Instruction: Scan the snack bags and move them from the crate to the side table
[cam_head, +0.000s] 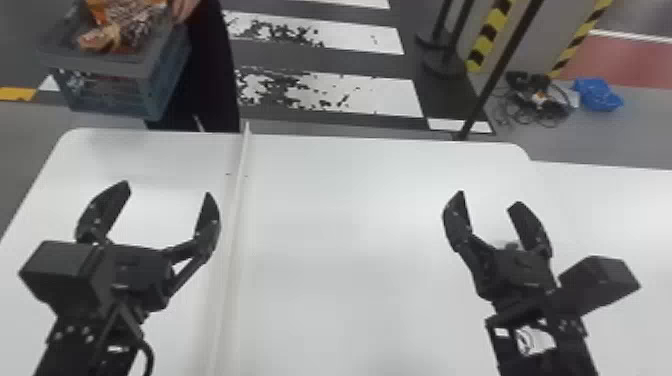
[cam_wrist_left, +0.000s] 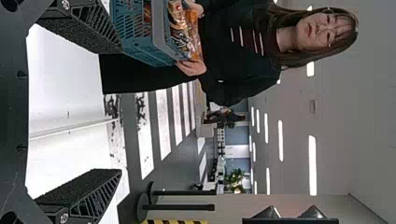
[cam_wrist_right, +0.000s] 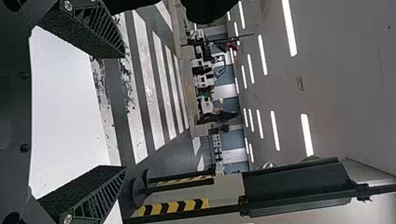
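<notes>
A person holds the blue-grey crate (cam_head: 115, 75) beyond the table's far left edge, with orange snack bags (cam_head: 125, 22) heaped at its top. In the left wrist view the crate (cam_wrist_left: 135, 30) and the snack bags (cam_wrist_left: 184, 30) also appear, a hand at the bags. Over the table's left part my left gripper (cam_head: 167, 187) is open, nothing between its fingers; its wrist view shows the same gripper (cam_wrist_left: 119, 112) spread wide. My right gripper (cam_head: 487, 197) stands open and unloaded over the table's right part, as does the right gripper (cam_wrist_right: 123, 112) in its own wrist view.
The white table (cam_head: 340, 225) spans both arms, with a pale raised strip (cam_head: 232, 215) running front to back near the left arm. Another white surface (cam_head: 625, 210) adjoins on the right. Behind the table stand a dark post (cam_head: 492, 75), cables and a blue bag (cam_head: 597, 95) on the floor.
</notes>
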